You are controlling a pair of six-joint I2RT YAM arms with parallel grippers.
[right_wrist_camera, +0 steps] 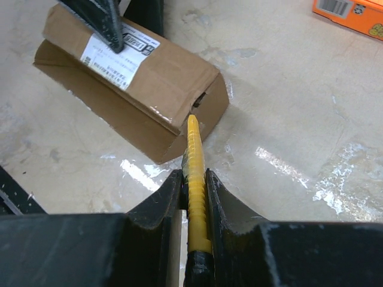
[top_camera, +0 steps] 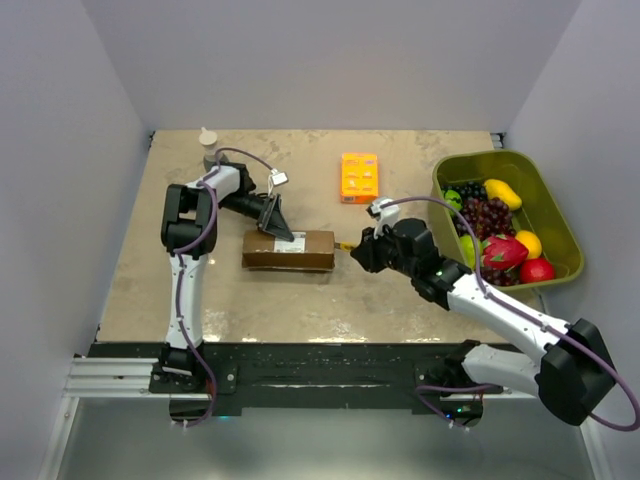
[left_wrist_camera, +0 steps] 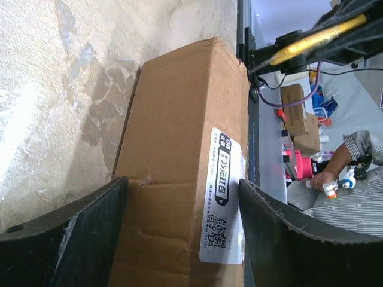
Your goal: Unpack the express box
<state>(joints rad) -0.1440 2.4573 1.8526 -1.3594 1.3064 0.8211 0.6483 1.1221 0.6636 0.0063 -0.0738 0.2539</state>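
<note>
Beige stone-patterned tabletop (top_camera: 400, 295), grey walls on three sides. Item: express box (top_camera: 288, 250) — brown carton, white label uppermost, lying lengthwise near mid-table. Left gripper (left_wrist_camera: 182, 185): jaws set wide across the carton at its label, one finger against each long side, grasping it. Right gripper (right_wrist_camera: 194, 179): clenched on a yellow tool (right_wrist_camera: 192, 149), tip touching the carton's right end at the flap seam. Beyond: orange box (top_camera: 359, 177) — further back, well apart; green bin (top_camera: 500, 165) of fruit (top_camera: 500, 230) at the right edge; small bottle (top_camera: 208, 140) in the far left corner.
</note>
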